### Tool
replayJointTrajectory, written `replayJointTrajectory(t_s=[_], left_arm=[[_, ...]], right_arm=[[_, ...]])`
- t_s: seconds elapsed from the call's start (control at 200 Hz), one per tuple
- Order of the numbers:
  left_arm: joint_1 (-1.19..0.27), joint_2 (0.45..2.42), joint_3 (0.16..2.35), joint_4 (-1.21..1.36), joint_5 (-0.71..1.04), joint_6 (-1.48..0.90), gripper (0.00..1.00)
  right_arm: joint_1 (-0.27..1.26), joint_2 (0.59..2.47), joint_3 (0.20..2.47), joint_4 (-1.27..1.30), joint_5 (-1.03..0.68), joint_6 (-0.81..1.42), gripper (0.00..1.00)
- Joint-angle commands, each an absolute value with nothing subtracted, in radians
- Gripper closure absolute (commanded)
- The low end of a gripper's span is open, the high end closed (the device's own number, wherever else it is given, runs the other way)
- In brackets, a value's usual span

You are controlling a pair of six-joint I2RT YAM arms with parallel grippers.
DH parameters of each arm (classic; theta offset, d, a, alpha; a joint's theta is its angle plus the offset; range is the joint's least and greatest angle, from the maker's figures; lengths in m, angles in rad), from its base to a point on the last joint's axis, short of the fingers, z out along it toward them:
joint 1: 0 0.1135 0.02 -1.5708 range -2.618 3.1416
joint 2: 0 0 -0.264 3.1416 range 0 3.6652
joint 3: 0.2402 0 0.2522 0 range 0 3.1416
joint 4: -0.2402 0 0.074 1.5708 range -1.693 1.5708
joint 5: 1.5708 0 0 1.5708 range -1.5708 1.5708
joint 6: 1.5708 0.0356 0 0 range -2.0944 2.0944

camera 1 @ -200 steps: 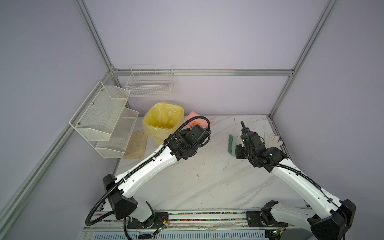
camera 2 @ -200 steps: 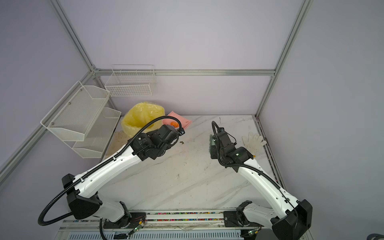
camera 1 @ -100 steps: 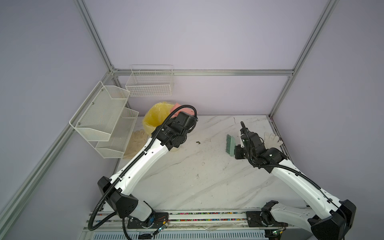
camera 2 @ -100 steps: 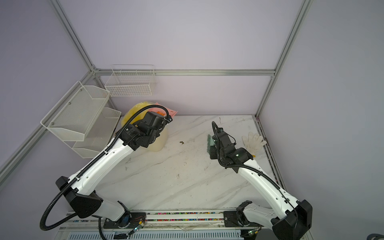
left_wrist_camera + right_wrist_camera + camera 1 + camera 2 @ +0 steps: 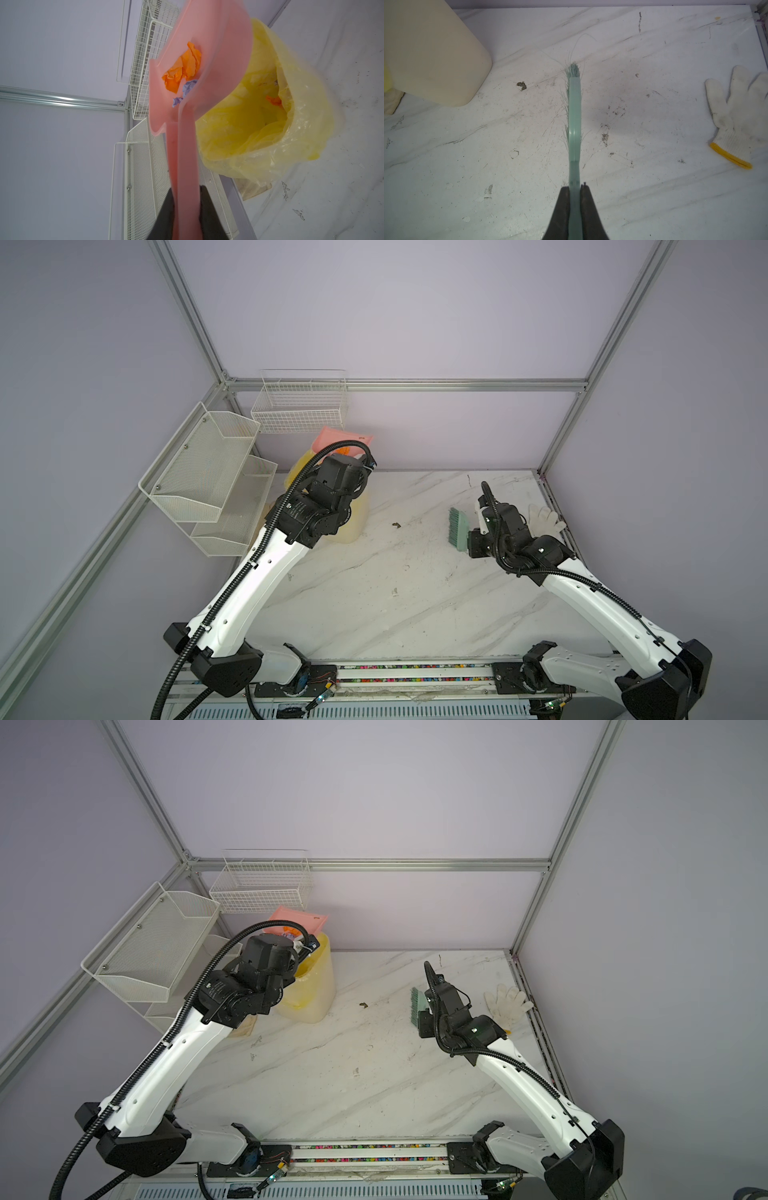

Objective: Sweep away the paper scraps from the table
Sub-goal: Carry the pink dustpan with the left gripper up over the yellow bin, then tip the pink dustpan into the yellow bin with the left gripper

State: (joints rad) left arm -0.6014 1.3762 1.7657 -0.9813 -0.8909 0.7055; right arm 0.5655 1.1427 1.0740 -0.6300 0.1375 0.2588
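Left arm has swung from mid-table to the far-left corner in the last second. The left tool is clamped on the handle of the dustpan, which is now lifted over the bin in both top views. Load isn't dumped yet: the scraps, orange and purple wads, sit bunched at the handle end of the dustpan, which is rolled toward the bin mouth and motion-blurred. One orange wad is already inside the bin. Right arm has barely moved: the right tool is pinched on the brush, held near the right edge with its bristles pointing toward the left edge; can't tell if it touches. The glove lies just beyond it by the right edge. No paper visible on the table, only a dark speck between bin and brush. My read: sweeping is done and this is the final tip-out. It needs more tilt so the wads slide out. The risk is a wad missing the rim and landing back in the corner.
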Motion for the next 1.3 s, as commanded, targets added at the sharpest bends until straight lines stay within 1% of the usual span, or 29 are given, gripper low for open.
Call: replayJointTrajectory(t_s=[0.0,0.22,0.425,0.675,0.93,0.995,1.1,1.205,1.28,1.295], left_arm=[[-0.58,1.337,1.774,-0.954,-0.95,0.729,0.85],[-0.524,1.305,1.656,-0.937,-1.015,0.773,0.85],[-0.492,1.284,1.468,-0.857,-1.062,0.882,0.86],[-0.489,1.303,1.524,-0.889,-1.001,0.811,0.85],[-0.494,1.343,1.605,-0.982,-0.887,0.651,0.85],[-0.494,1.352,1.598,-0.994,-0.89,0.662,0.85],[-0.497,1.369,1.568,-0.982,-0.957,0.723,0.86],[-0.498,1.391,1.575,-0.982,-0.975,0.766,0.86],[-0.499,1.404,1.577,-0.974,-1.01,0.834,0.9],[-0.499,1.436,1.577,-0.973,-1.017,0.849,0.9]], right_arm=[[0.56,1.135,1.066,-0.592,0.131,0.249,1.0],[0.56,1.123,1.068,-0.592,0.124,0.247,1.0],[0.561,1.101,1.057,-0.587,0.117,0.251,1.0],[0.56,1.096,1.055,-0.584,0.115,0.25,1.0],[0.56,1.109,1.045,-0.571,0.104,0.248,1.0],[0.56,1.105,1.046,-0.571,0.101,0.249,1.0],[0.561,1.099,1.043,-0.57,0.1,0.248,1.0],[0.56,1.099,1.043,-0.567,0.095,0.246,1.0],[0.56,1.103,1.047,-0.565,0.088,0.245,1.0],[0.561,1.104,1.048,-0.565,0.086,0.245,1.0]])
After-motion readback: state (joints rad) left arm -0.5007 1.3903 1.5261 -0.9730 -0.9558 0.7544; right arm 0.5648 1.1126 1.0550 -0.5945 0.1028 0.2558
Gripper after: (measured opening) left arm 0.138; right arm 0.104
